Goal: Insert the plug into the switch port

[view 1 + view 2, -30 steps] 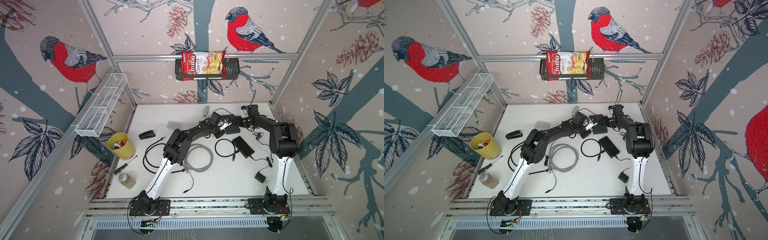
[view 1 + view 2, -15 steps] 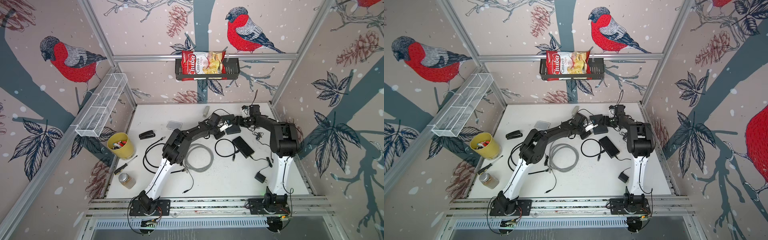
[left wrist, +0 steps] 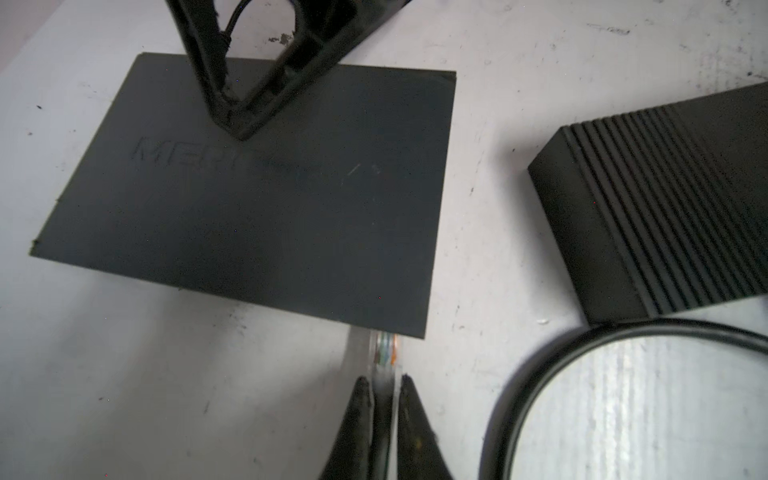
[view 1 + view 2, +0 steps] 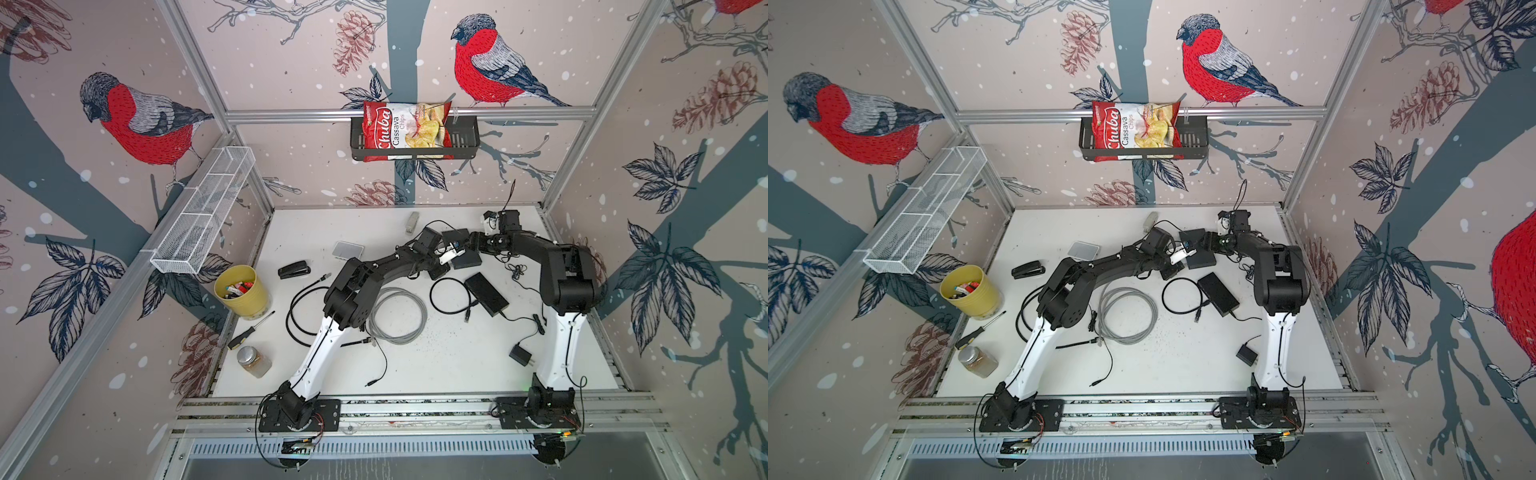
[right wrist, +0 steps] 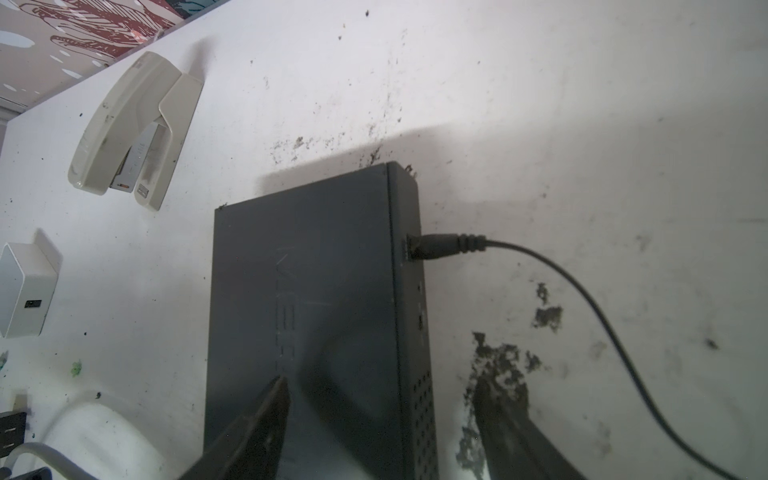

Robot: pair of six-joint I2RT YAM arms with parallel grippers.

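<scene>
The switch [image 3: 257, 199] is a flat black box lying on the white table, seen in both top views [image 4: 468, 261] [image 4: 1202, 261]. The plug [image 3: 384, 353] is a clear connector with coloured wires inside, and its tip sits under the switch's near edge, at a corner. My left gripper [image 3: 383, 379] [image 4: 451, 254] is shut on the plug's rear end. My right gripper [image 5: 386, 399] [image 4: 473, 244] stands open astride the switch's rear edge. One of its fingers [image 5: 274, 407] rests on the switch's top [image 5: 307, 291]; the other is down beside the switch, apart from its side.
A black power lead [image 5: 444, 245] is plugged into the switch's rear. A ribbed black power brick [image 3: 665, 199] and a black cable loop [image 3: 540, 374] lie close by. A beige stapler [image 5: 133, 129], white box [image 5: 25, 286], grey cable coil [image 4: 399, 316] and yellow cup [image 4: 241, 291] lie farther off.
</scene>
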